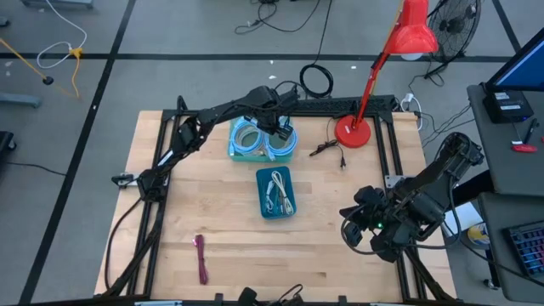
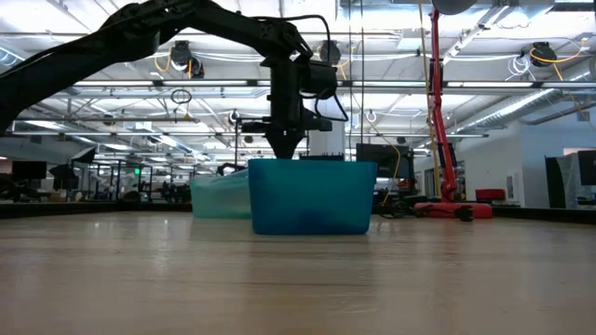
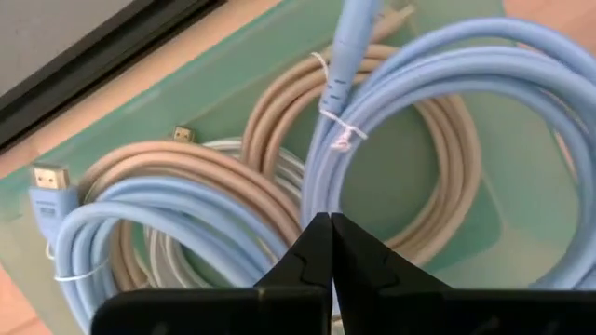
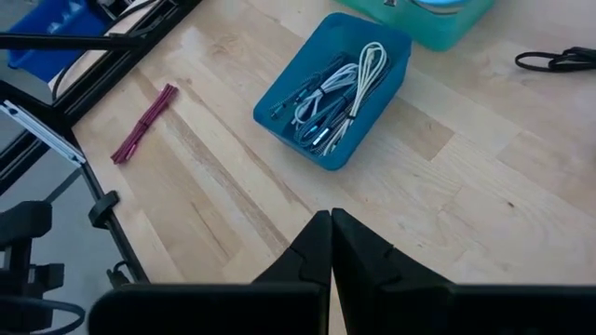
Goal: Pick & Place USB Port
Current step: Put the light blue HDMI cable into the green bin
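Barely started, I reckon: my left gripper (image 3: 331, 244) is clenched empty over the coiled pale-blue cables (image 3: 438, 102) in the translucent green bin (image 1: 235, 146). Nothing's moved to the blue plastic bin (image 1: 263, 180). Right gripper (image 4: 331, 240) parked shut.

I see a light wooden table (image 1: 212, 221) in a black metal frame on a grey floor (image 1: 170, 34) crossed by dark lines. A red desk lamp (image 1: 399, 51) stands at the table's far right corner. Loose cables (image 1: 316, 81) trail on the floor beyond. A desk with a monitor (image 1: 523, 72) sits right. Behind, rows of ceiling lights (image 2: 521, 56) brighten a large open hall.
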Tool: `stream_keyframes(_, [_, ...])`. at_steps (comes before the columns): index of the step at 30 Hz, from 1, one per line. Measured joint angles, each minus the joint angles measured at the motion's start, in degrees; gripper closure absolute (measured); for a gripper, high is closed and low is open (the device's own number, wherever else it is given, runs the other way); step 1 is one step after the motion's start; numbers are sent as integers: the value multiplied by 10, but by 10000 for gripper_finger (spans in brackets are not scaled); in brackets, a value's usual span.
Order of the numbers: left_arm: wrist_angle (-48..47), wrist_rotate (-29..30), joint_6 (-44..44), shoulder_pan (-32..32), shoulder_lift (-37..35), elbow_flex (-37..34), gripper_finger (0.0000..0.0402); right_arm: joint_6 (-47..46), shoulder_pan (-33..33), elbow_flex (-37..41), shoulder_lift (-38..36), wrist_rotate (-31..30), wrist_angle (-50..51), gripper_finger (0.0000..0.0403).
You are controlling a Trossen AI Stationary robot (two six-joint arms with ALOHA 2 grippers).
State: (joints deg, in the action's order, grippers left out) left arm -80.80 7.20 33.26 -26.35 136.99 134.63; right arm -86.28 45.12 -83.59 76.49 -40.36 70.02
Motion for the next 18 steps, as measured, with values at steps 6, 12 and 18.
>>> stream_keyframes(6, [-3,-7,-12,-6,6,0,399,0,0,0,0,1,0,403])
stream_keyframes(12, [-3,-6,-17,-3,16,0,400,0,0,0,0,1,0,403])
stream_keyframes(18, [-1,-3,-19,-1,17,0,400,0,0,0,0,1,0,403])
